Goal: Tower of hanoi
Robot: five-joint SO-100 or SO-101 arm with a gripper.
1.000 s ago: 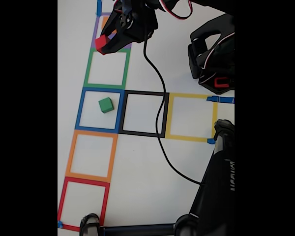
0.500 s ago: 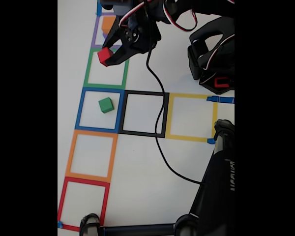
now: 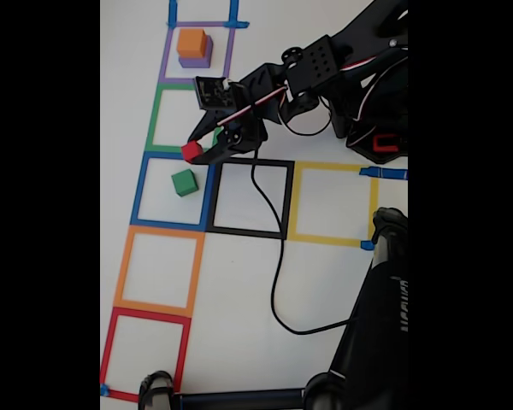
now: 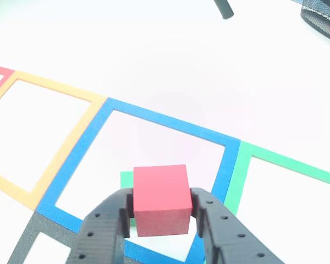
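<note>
Clamped between the two black perforated jaws of the gripper (image 4: 160,212): a red cube (image 4: 160,199), matte and sharp-edged, held above the blue tape square (image 4: 170,122). Just behind it, a sliver of the green cube (image 4: 126,179), seated inside that blue square (image 3: 173,190) in the fixed view (image 3: 184,182). Farther off, in the purple tape square (image 3: 197,53), an orange cube (image 3: 191,42) stacked on a purple cube (image 3: 196,61). Beneath everything, a smooth white table (image 3: 239,282) marked with flat coloured tape outlines.
</note>
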